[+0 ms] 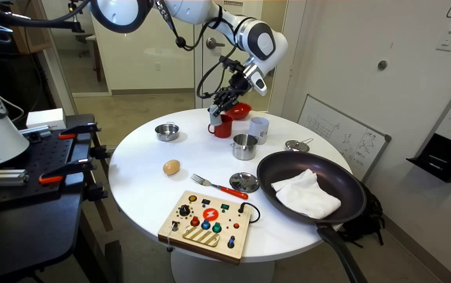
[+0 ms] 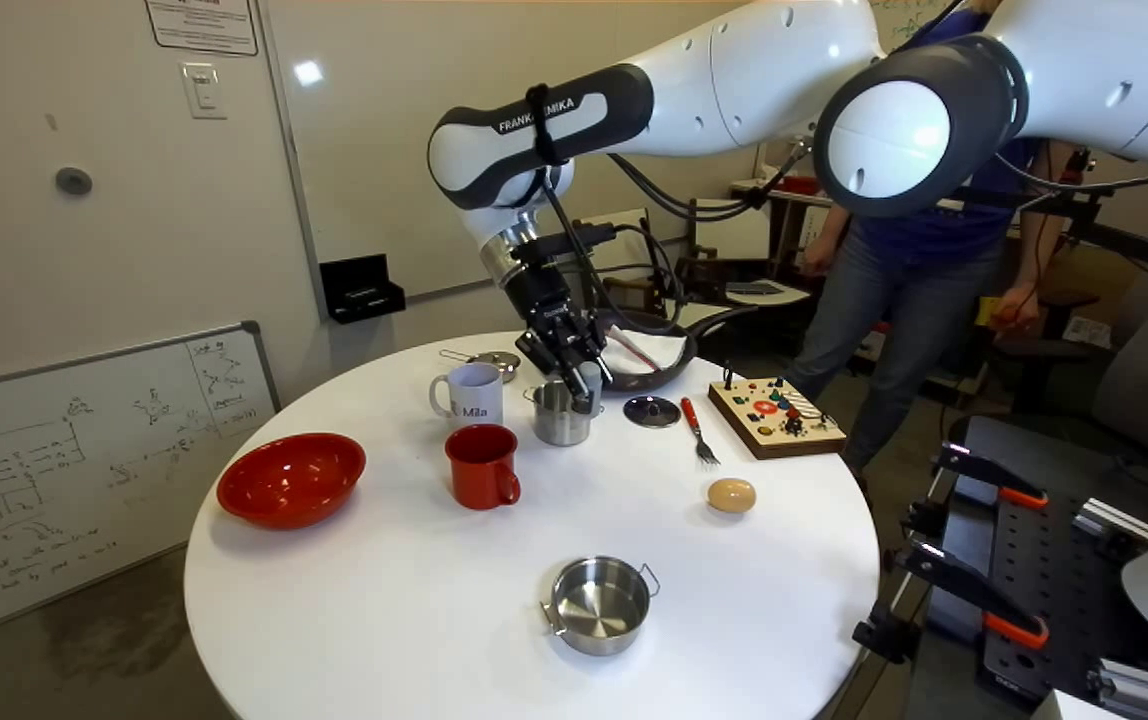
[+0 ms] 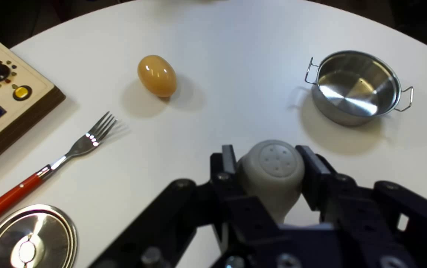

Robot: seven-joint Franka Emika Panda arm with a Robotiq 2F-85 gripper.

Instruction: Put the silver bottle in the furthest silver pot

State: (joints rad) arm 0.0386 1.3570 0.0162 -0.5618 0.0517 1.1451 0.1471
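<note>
Our black pincer (image 3: 270, 160) clamps a silver-grey round-topped bottle (image 3: 273, 180); we read "Mila" on a white cylindrical mug (image 2: 477, 393).

On round white counter (image 1: 139, 169), in an exterior view: left, shallow silver metal pot (image 1: 167, 135), oval brown egg (image 1: 171, 167) before it; centre, tall silver metal pot (image 1: 244, 150); right, round black frying pan (image 1: 337, 177), white cloth (image 1: 307, 196) in it.

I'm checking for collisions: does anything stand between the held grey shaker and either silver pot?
Nothing visible stands between the grey shaker and the tall pot or shallow pot; the red mug stands to one side.
</note>
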